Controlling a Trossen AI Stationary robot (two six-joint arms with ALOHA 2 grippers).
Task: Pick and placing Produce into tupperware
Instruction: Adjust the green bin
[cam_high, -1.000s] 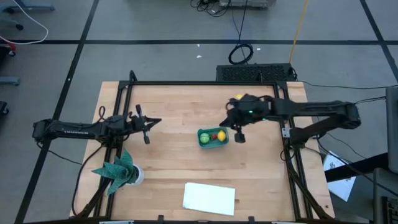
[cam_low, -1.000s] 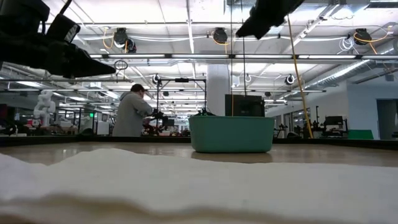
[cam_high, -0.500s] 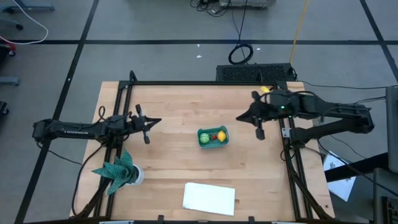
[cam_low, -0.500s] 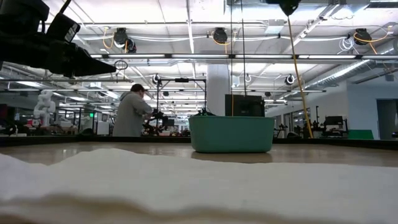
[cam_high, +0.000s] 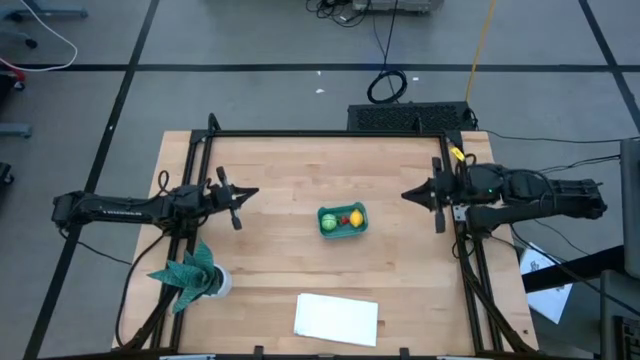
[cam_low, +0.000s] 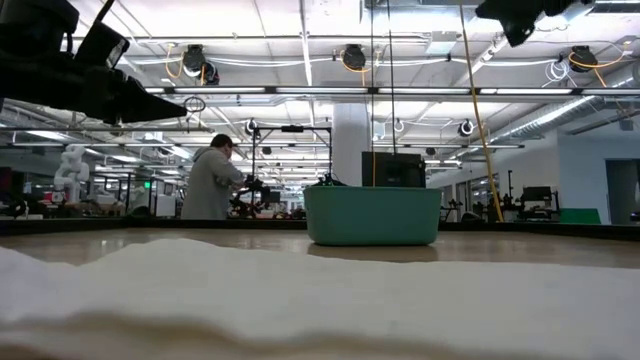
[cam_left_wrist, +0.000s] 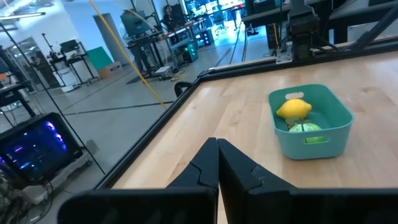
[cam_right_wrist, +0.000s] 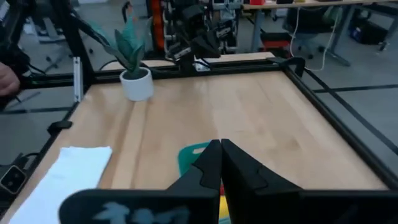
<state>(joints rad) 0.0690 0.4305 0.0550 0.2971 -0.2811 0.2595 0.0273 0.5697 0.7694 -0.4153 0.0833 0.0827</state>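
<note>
Stage: wrap-up, judged | tupperware (cam_high: 343, 220) mid-worktop (cam_high: 290, 180), being seen holding lemon (cam_high: 356, 218), green piece (cam_high: 330, 221), red piece (cam_high: 345, 222) | right gripper (cam_high: 428, 195) clenched, empty, at right edge | left gripper (cam_high: 238, 198) clenched, parked left | advice: arms are best being kept high, well apart from tupperware.

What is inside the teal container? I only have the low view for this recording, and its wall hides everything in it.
Observer: The high view shows the tupperware holding the green piece, the yellow lemon and the red piece.
Operator: Is either gripper above it?
Observer: No. The right gripper is at the table's right edge, fingers closed, holding nothing.
Operator: And the left?
Observer: The left gripper hangs over the table's left part, also shut and empty.
</note>
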